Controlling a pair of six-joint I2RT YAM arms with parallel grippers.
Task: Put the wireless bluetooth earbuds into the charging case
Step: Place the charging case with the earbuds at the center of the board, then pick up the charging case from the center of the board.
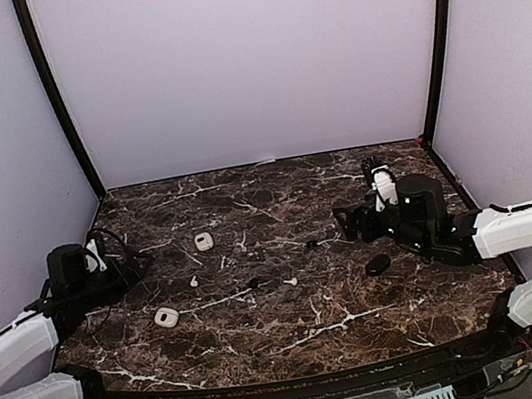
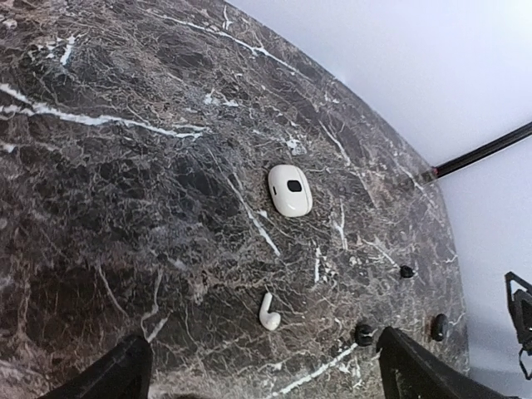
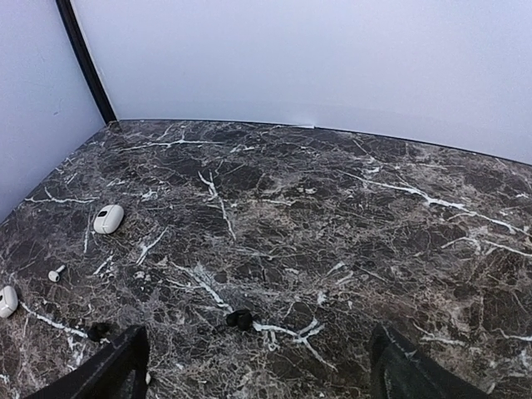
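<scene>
Marbled desk [image 1: 276,198]: white earbud [image 2: 268,312] and black earbud [image 3: 239,318] lay loose, apart from the white case [image 2: 290,189]; insertion apparently not begun. Left pincer [image 2: 262,357] and right pincer [image 3: 258,349] stood released, empty.

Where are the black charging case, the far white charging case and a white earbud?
black charging case [image 1: 378,265], top external view, middle of its top
far white charging case [image 1: 204,241], top external view, middle of its top
white earbud [image 2: 268,313], left wrist view, middle of its body
</scene>
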